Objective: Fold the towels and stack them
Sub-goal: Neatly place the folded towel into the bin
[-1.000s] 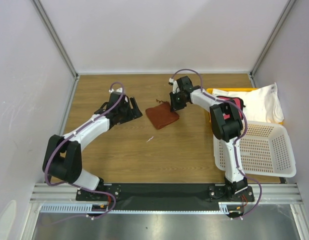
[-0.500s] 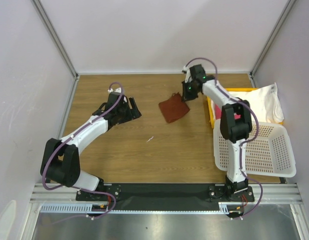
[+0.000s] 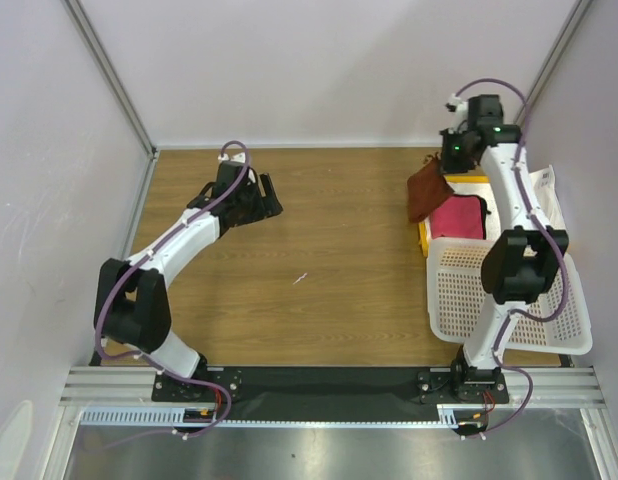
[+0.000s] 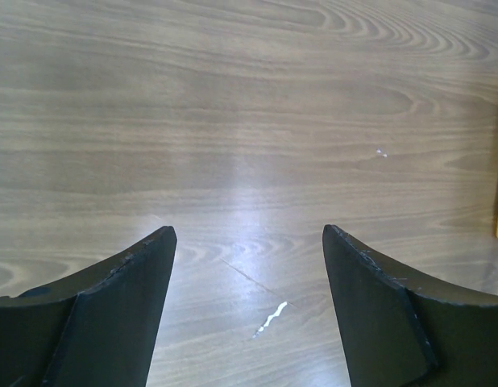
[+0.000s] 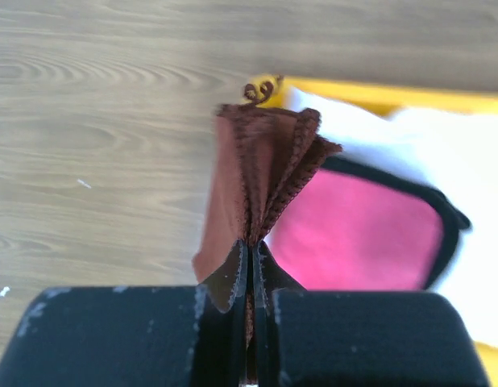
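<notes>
Presently the reddish-brown towel [image 5: 261, 173] is clamped in the right gripper [image 5: 251, 251], hung beside the pink towel [image 5: 358, 238]; it should be centred above, then lowered flat. The left gripper [image 4: 247, 234] is spread apart, empty.

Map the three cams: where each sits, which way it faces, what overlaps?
Top external: above and behind the bases, looking down on the table; left arm and right arm show whole.
Left wrist: on the left arm, facing down at bare wood; the open left gripper frames the bottom.
Right wrist: on the right arm, facing down; the right gripper is shut on the brown towel, with the pink towel beyond.
Shared: top and right wrist show both towels.
</notes>
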Motion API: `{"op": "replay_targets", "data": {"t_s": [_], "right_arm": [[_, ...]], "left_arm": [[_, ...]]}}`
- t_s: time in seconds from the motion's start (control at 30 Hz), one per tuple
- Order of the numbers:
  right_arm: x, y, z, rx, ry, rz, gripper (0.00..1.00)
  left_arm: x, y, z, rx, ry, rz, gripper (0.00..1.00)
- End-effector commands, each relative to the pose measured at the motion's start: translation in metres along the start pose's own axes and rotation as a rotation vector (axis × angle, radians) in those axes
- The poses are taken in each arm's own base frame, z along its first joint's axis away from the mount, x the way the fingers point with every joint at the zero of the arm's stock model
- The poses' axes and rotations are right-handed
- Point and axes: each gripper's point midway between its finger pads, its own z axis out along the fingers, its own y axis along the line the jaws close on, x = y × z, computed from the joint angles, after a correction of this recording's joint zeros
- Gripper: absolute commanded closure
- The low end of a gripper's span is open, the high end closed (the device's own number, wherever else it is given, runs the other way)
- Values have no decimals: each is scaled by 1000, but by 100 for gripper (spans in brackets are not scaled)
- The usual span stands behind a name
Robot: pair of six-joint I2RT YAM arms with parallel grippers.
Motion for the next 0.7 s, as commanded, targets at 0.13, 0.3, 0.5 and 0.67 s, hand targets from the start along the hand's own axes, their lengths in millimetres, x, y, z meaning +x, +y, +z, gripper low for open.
{"op": "replay_targets", "data": {"t_s": [0.13, 0.3, 0.5, 0.67], "right_arm": [[23, -39, -52, -12, 19, 57, 100], [50, -49, -43, 2, 66, 69, 100], [66, -62, -26, 8, 102, 95, 100], [66, -84, -26, 99, 100, 70, 100]], "left_arm": [[-33, 7, 6, -15, -24, 21, 21], [-38, 16, 12, -21, -20, 3, 21], [-42, 26, 12, -34, -20, -15, 21], [-43, 27, 11, -35, -21, -18, 21]]}}
